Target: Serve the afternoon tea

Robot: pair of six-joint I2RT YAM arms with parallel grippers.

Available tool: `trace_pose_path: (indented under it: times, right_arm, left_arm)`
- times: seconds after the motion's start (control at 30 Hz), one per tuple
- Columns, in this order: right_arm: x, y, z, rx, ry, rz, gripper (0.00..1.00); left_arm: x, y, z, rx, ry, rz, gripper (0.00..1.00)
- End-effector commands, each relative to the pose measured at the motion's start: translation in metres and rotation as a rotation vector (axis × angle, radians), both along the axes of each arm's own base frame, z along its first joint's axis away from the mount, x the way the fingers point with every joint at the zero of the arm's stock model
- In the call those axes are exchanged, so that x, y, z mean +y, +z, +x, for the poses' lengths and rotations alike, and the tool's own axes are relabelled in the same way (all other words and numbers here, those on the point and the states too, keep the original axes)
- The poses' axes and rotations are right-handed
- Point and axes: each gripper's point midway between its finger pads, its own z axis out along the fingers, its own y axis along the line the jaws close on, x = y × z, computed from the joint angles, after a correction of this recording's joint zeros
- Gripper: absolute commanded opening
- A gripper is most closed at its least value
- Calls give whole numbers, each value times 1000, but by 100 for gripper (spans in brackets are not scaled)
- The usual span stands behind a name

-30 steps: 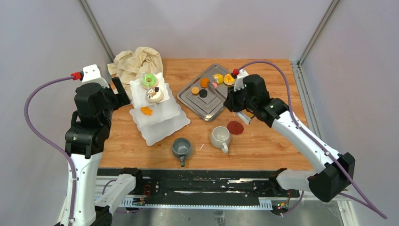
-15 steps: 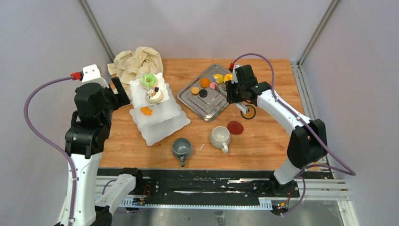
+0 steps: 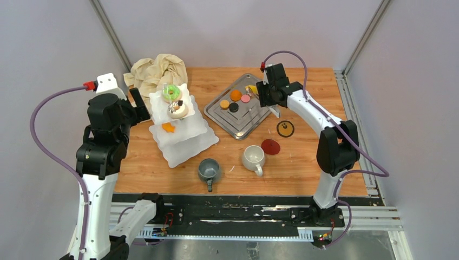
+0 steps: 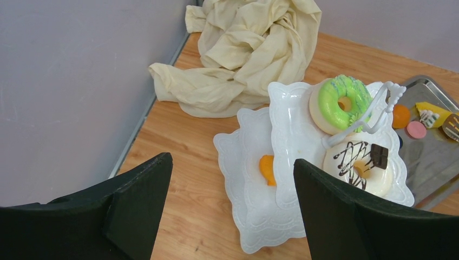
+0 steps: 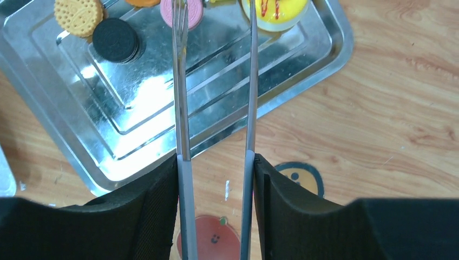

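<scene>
Right gripper [image 5: 216, 162] closed on a pair of slim steel tongs [image 5: 181, 108], its black padded fingers pressing the two arms from outside; the arms run apart, one fork-shaped tip over a flat pink pastry [image 5: 194, 13], the other at the edge of a glossy yellow pastry [image 5: 281, 8]. Both pastries lie on the stepped, mirror-bright steel tray [image 5: 135, 151], alongside a dimpled round biscuit [image 5: 78, 16] and a matt black disc [image 5: 115, 39]. Left gripper [image 4: 233, 162] with fingers spread wide and holding nothing, poised just beside the white three-tier stand [image 4: 295, 135] (scalloped, glossy trays with a looped handle). Top tier: a green ring doughnut [image 4: 330, 105] and a cream ring [image 4: 346, 173] drizzled with chocolate; on a lower tier, an orange piece [image 4: 266, 169]. A crumpled beige cloth [image 4: 249, 54] lies behind the stand. On the wood-grain table [image 3: 303, 162], the grey mug [image 3: 209, 170] and white mug [image 3: 253, 157] stand upright near the front edge; a red coaster [image 3: 270, 147] and a black-rimmed coaster [image 3: 285, 128] lie flat right of the tray.
</scene>
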Motion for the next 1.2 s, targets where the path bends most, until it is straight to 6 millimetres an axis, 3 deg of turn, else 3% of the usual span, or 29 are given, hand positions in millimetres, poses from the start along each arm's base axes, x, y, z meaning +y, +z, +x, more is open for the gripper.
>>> trace_pose_path:
  times: [0.0, 0.2, 0.5, 0.67, 0.73, 0.9, 0.97, 1.17]
  right_arm:
    - [-7, 11, 26, -49, -7, -22, 49]
    - [7, 3, 40, -35, 51, 9, 49]
    - [10, -22, 55, -1, 43, -3, 47]
    - [3, -25, 57, 2, 21, -18, 42]
    - [2, -25, 55, 5, 22, -16, 35]
    - [-1, -12, 48, -17, 20, -4, 19]
    - [-2, 12, 44, -62, 19, 17, 15]
    - [-3, 51, 9, -134, 19, 124, 13]
  left_arm:
    - [1, 13, 2, -38, 5, 9, 87]
    - [0, 12, 3, -36, 4, 7, 87]
    - [1, 12, 4, -32, 6, 11, 87]
    - [2, 11, 3, -31, 10, 16, 87]
    - [2, 11, 3, -31, 10, 14, 87]
    - [2, 10, 3, -31, 9, 14, 87]
    - [2, 11, 3, -32, 9, 14, 87]
    - [1, 13, 3, -38, 10, 9, 87]
